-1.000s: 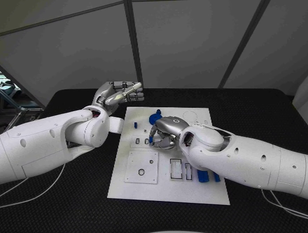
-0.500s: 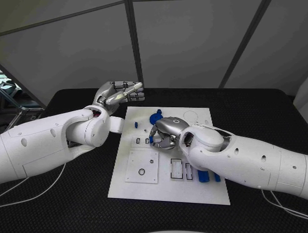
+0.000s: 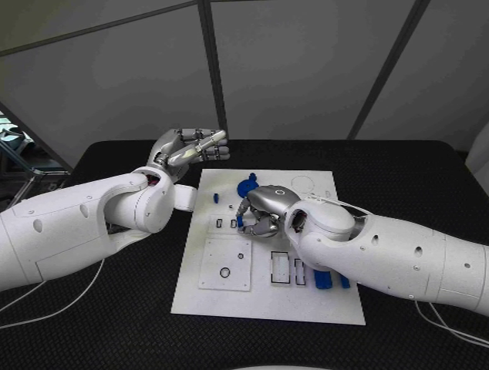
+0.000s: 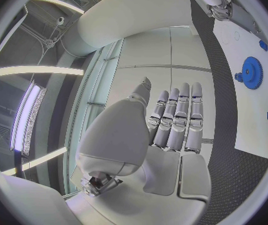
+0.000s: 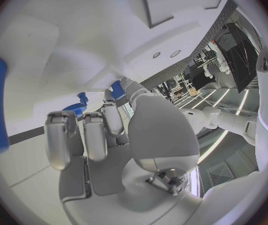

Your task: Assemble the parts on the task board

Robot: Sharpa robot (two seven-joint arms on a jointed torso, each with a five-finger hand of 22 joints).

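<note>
Black counter (image 3: 423, 177), white board (image 3: 269, 297) lying flat at centre, long side running away from the robot. Left hand (image 3: 187, 149) raised past the board's far left corner, off the board, palm empty; fingers (image 4: 174, 120) pressed together side by side and bent, holding nothing. Right hand (image 3: 264, 208) low over the board's middle, fingers (image 5: 86, 132) curled downward toward the surface; small blue part (image 5: 116, 89) at the fingertips, pinched or merely touched cannot tell. Blue gear (image 3: 247, 186) on the board's far half, just beyond the right hand, a smaller blue piece touching it on the far side. Blue block (image 3: 322, 280) near the board's right edge, beside the right forearm, close to rectangular slots. Small blue peg (image 3: 216, 198) near the left edge of the board, apart from the gear.
</note>
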